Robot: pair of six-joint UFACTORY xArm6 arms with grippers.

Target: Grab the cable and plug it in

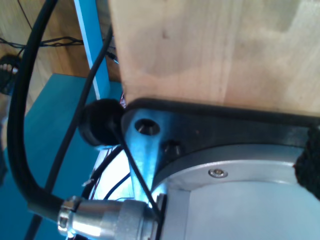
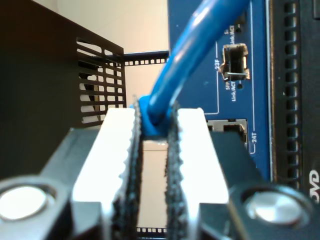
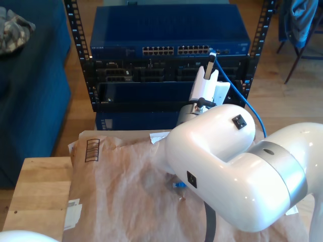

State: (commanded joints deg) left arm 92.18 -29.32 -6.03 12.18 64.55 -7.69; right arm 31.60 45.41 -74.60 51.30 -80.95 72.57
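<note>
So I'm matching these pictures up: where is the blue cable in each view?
First wrist view: I can't find it here.
Second wrist view: the cable runs between my second gripper's pads, in front of the blue switch panel.
Exterior view: the cable arcs from the gripper at the blue switch, the shared landmark.

Bright daylight — wrist views soft, close parts blurred.

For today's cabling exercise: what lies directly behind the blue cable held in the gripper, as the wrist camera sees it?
Behind the cable, pinched in my second gripper, is the blue switch panel with a port marked 23F and another marked 24T. The cable's plug tip is covered by the pads.
</note>
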